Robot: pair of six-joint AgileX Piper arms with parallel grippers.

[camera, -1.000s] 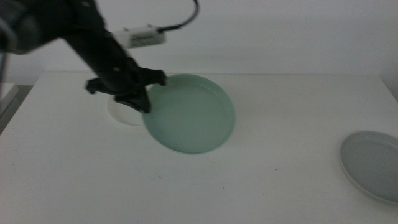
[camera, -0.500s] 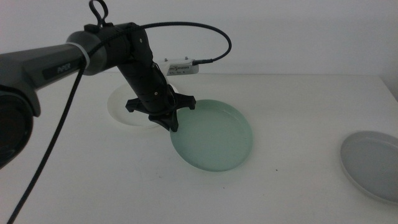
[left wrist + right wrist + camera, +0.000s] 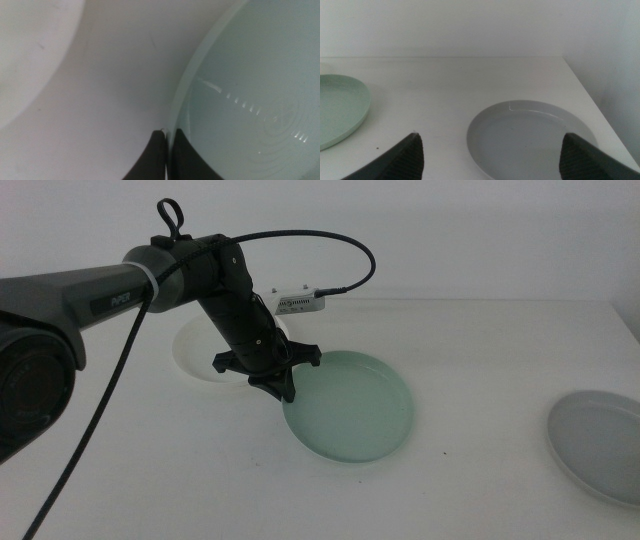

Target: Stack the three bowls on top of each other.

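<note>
A: What is the biggest thing here?
B: The white table (image 3: 480,340). On it stand three dishes. The pale mint green bowl (image 3: 350,408) is near the middle, the grey bowl (image 3: 598,444) is far at the right edge, well apart from the green one, and the white bowl (image 3: 195,355) is at the left, partly hidden behind the arm.

A: Which arm works?
B: The left gripper (image 3: 281,383). It comes in from the left, and its jaws are clamped on the left rim of the pale mint green bowl, one jaw outside and one inside, as the left wrist view shows (image 3: 167,150).

A: And the other one?
B: The right gripper (image 3: 490,150) waits short of the grey bowl (image 3: 535,137), its jaws spread wide and grasping nothing.
</note>
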